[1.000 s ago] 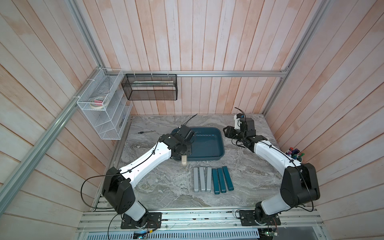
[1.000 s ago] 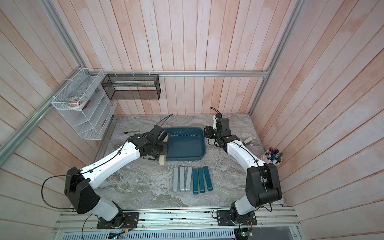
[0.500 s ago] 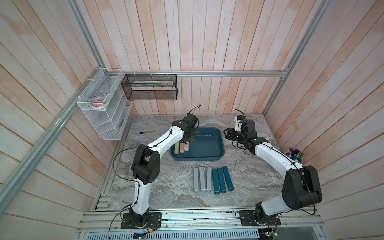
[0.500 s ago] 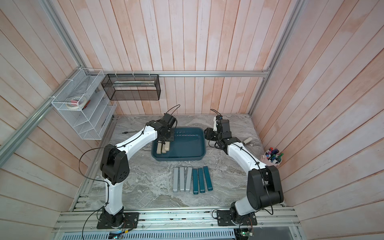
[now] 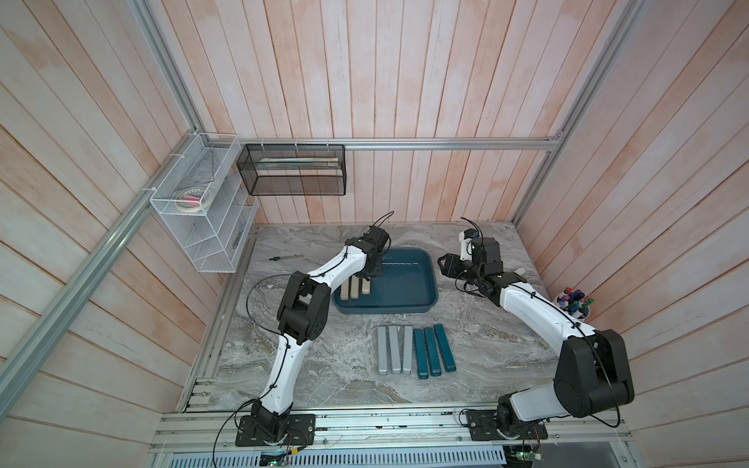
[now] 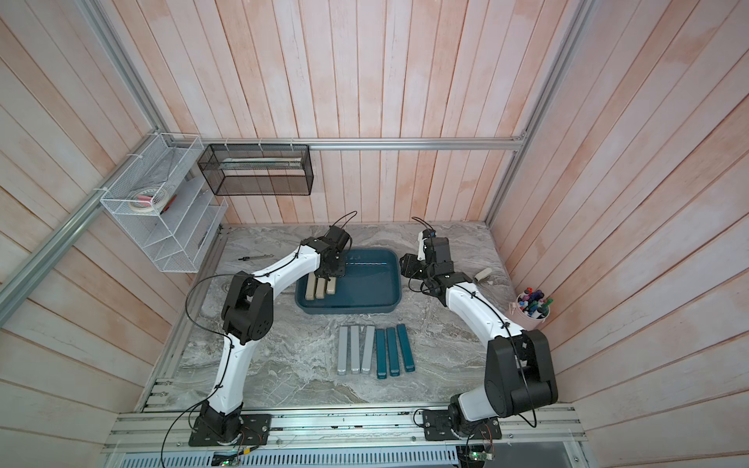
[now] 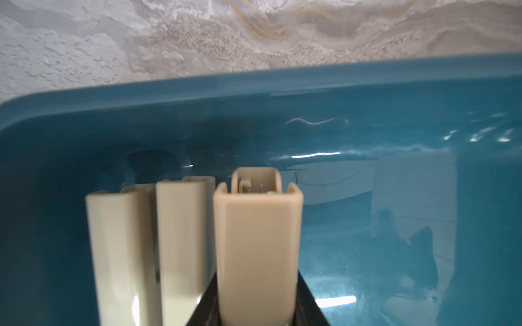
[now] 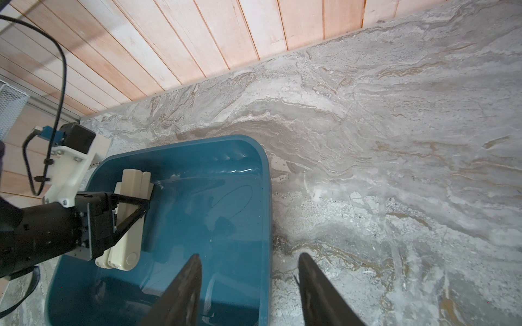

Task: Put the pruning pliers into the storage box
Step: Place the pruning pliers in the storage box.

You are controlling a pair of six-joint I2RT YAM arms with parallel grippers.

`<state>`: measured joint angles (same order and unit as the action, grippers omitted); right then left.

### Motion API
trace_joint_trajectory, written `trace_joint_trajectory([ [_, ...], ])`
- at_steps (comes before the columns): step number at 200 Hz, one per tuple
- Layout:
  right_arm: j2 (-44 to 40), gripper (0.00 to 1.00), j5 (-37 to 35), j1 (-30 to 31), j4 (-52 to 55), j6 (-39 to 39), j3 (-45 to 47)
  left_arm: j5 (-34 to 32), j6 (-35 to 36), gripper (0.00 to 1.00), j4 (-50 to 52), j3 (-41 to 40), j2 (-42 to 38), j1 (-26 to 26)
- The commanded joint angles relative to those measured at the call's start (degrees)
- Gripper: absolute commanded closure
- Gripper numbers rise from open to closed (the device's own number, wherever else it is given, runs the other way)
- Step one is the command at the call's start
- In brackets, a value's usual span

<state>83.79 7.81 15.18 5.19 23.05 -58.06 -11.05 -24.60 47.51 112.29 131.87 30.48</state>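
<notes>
The storage box [image 5: 385,310] [image 6: 348,310] is a dark teal tray at mid-table. Two beige pruning pliers [image 5: 349,289] lie in its left end. My left gripper [image 5: 375,275] [image 7: 257,296] is shut on a third beige bar [image 7: 257,240] [image 6: 331,287], held low inside the tray beside them. Three light grey bars [image 5: 393,349] and three dark teal bars [image 5: 431,350] lie in a row on the table in front of the tray. My right gripper [image 5: 444,265] [image 8: 248,268] stands open, its fingers well above the table by the tray's right rim [image 8: 265,197] without touching it.
A thin silver tool [image 5: 285,257] lies at the far left and a stubby beige piece [image 5: 518,270] at the far right. A cup of markers [image 5: 573,302] stands by the right wall. A black mesh basket [image 5: 292,170] and a white wire rack [image 5: 202,210] hang on the walls.
My left arm carried the beige bar from the tray's front left corner into the tray, beside the other two beige bars. It has kept moving for the last half second. The right arm has moved only slightly.
</notes>
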Motion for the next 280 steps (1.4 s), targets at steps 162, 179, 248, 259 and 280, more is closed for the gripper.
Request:
trace_joint_trajectory([
  [162, -1.3, 0.43, 0.4, -0.3, 1.8, -0.3, 1.1, -0.1, -3.7, 0.59, -4.6, -0.5, 2.7, -2.3],
  [179, -1.6, 0.43, 0.4, -0.3, 2.1, -0.5, 1.2, 0.1, -4.3, 0.57, -4.7, -0.4, 2.0, -2.2],
  [248, -1.9, 0.43, 0.9, -0.3, 2.7, -0.5, 0.6, 0.6, -6.2, 0.54, -4.0, 0.4, -3.9, -1.5],
  [259, -1.9, 0.43, 1.1, -0.3, 3.0, -0.5, 0.3, 0.0, -6.3, 0.53, -3.4, 0.6, -4.9, -1.3],
  [280, -2.3, 0.43, 1.1, -0.4, 3.1, -0.6, 0.1, -1.1, -6.2, 0.52, -2.7, 0.6, -6.9, -1.0],
])
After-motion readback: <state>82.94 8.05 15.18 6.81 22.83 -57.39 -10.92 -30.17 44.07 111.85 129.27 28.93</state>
